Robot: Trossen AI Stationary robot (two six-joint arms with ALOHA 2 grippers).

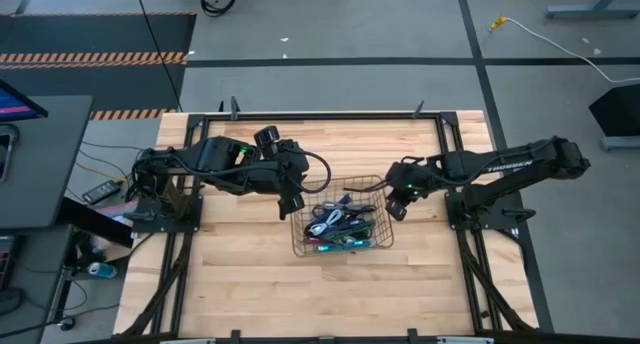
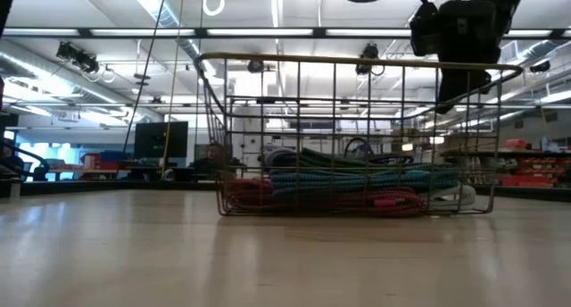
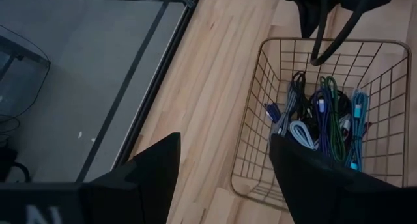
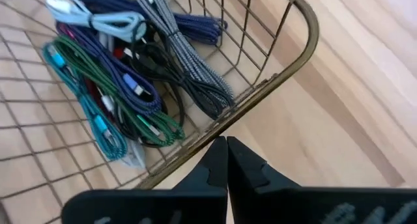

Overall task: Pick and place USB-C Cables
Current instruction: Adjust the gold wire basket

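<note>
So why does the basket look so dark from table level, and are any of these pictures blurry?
Low view: the basket stands against bright ceiling lights, so its wires and the cables read dim, and the tabletop shows a soft sheen. Right wrist view: the cables are soft, and the shut right gripper is a dark mass. Left wrist view: the open left gripper's fingers are near-black. High view: evenly lit.

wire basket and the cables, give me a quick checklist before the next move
1. Cables all inside the wire basket: ok, none seen on the table.
2. Left gripper open and empty at the basket's left edge: ok.
3. Right gripper shut and empty, just outside the basket rim: ok.
4. Basket upright, flat on the table: ok.
5. Cables separable for a single pick: ok, they lie coiled in separate bundles.
6. Where the cables should go: cannot tell.
</note>
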